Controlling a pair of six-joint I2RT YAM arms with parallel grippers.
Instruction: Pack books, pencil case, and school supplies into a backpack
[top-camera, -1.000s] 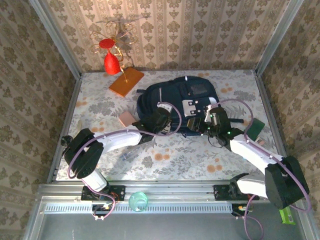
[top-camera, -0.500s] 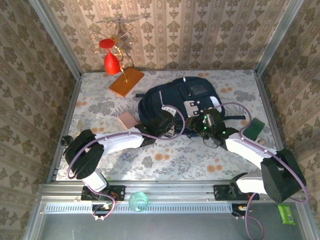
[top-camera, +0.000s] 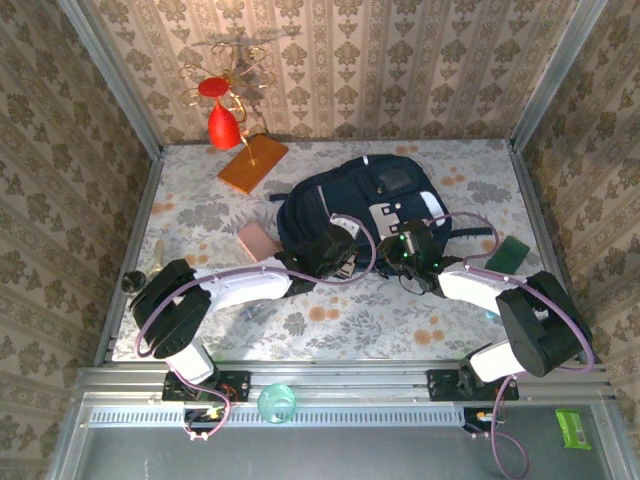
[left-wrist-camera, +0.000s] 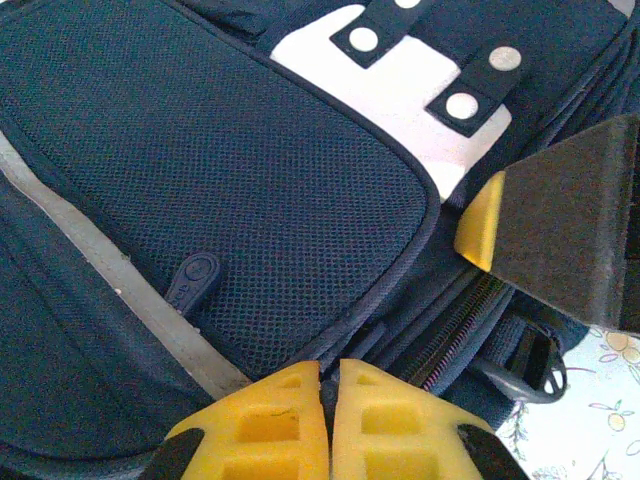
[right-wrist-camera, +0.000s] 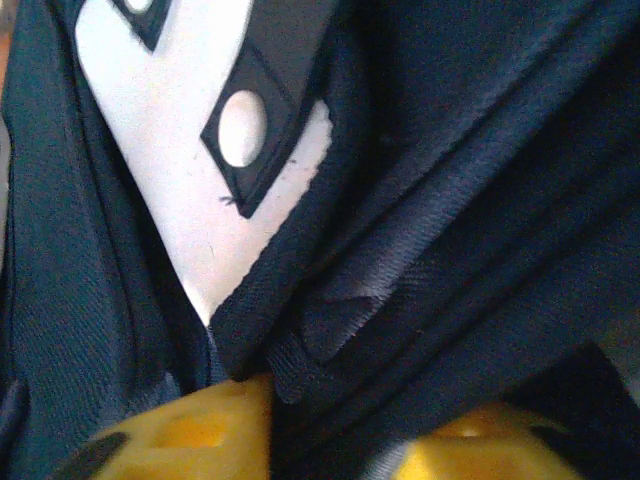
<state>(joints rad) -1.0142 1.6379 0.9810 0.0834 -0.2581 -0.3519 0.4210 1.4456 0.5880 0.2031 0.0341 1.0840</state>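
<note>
Top cam: backpack flat mid-counter, both arms at its near edge: left gripper, right gripper, close together. Pink pencil case just left of backpack, green book on counter to its right, apart.
L wrist: jaws clenched tight at backpack's zipper seam below mesh pocket; can't tell if fabric pinched.
R wrist: jaws grasping fold of backpack fabric beside white patch.
</note>
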